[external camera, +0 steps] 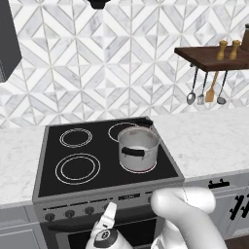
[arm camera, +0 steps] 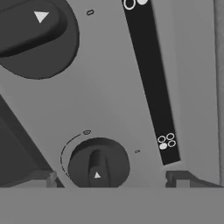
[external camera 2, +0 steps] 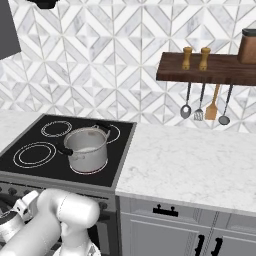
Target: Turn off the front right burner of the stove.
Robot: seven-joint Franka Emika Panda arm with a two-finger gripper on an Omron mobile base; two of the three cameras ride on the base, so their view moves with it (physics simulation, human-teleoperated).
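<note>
End effector is spread open around a dark knob at lower centre; steel pot is seen on front right burner.

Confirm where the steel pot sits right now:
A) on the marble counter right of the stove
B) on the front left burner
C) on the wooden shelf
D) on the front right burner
D: the steel pot stands on the front right burner, whose reddish ring shows around its base.
</note>
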